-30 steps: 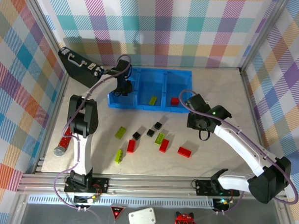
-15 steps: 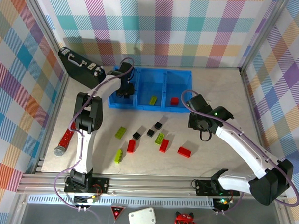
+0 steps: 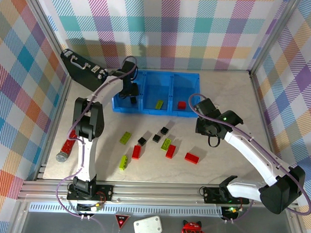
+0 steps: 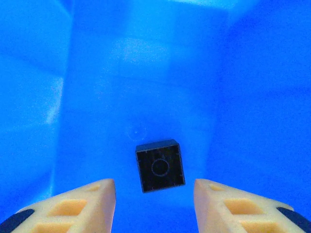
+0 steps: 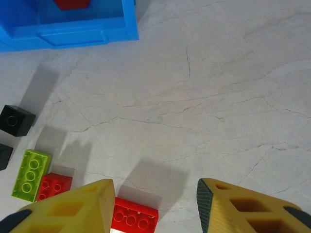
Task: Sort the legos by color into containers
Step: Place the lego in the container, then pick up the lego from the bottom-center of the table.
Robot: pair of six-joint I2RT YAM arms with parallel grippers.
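Three joined blue containers [image 3: 157, 75] stand at the back. My left gripper [image 3: 128, 92] hangs over the left one, open; a black lego [image 4: 160, 166] lies on the blue floor [image 4: 146, 87] between the fingers [image 4: 92, 199], touching neither. A green lego [image 3: 159, 104] lies in the middle bin and a red one [image 3: 182, 104] in the right bin. My right gripper [image 3: 204, 123] is open above the table, empty, with a red lego [image 5: 135, 219] by its left finger. Red [image 3: 191, 157], green [image 3: 125, 137] and black [image 3: 164, 130] legos are scattered on the table.
A black briefcase [image 3: 83, 70] leans at the back left, close to the left bin. A red can [image 3: 66, 148] lies by the left wall. Bare marble tabletop [image 5: 218, 97] spreads right of the bricks.
The left wrist has shifted slightly over the left bin and its jaws have widened. The right arm has barely moved.
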